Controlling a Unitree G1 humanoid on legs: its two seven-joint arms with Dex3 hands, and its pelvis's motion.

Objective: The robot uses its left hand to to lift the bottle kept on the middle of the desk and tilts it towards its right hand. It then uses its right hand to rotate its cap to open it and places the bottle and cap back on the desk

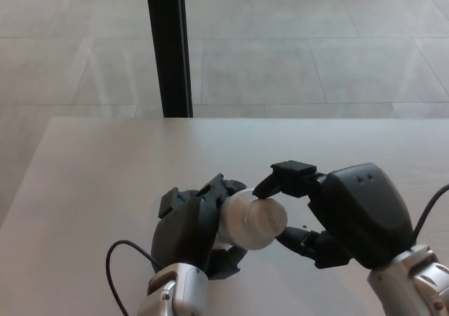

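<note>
The left hand (191, 232) clasped the white plastic bottle (242, 221), tilted rightward; the right hand (319, 214) pinched its round cap (266, 218). Twisting wanted firm, square contact.

a pale wood-grain desk (105, 182) is spreading out under and beyond the hands. past its far edge, a grey tiled floor (316, 49) is catching soft light, and a black upright post (168, 45) is rising there.
</note>
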